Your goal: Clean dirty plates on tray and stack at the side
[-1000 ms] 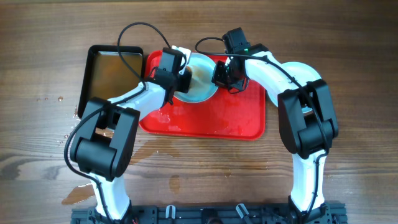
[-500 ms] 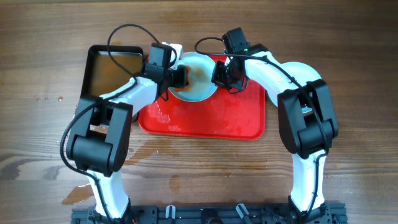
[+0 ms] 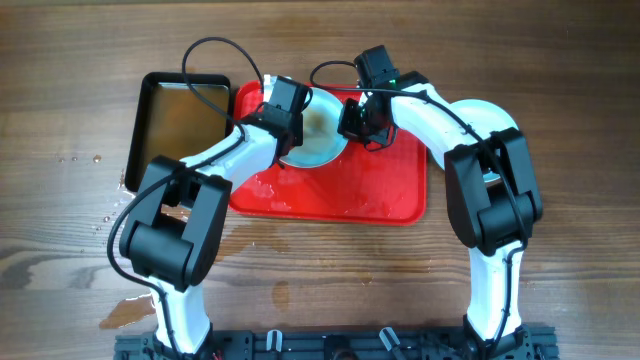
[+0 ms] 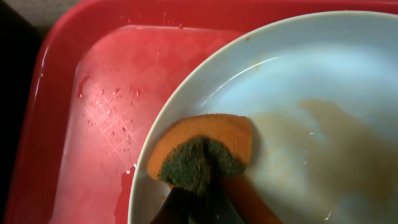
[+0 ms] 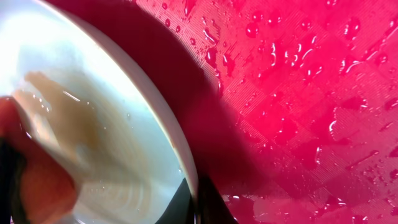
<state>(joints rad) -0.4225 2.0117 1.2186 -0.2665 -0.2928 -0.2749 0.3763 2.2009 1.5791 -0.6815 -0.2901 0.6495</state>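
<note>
One dirty plate (image 3: 318,135) sits tilted at the back of the red tray (image 3: 380,195), with a brown sauce smear at its centre (image 4: 323,124). My left gripper (image 3: 290,122) is shut on an orange sponge with a dark green scrub side (image 4: 202,152) and presses it on the plate's inner left part. My right gripper (image 3: 352,122) is shut on the plate's right rim (image 5: 186,168) and holds that edge up off the tray. Another plate is on the table, right of the tray.
A black pan of brownish water (image 3: 178,120) stands just left of the tray. The tray floor is wet with droplets (image 5: 298,93). Water spots lie on the wooden table at the left (image 3: 120,215).
My left gripper with the sponge has moved back and forth on the plate. The right gripper has kept its hold on the rim.
</note>
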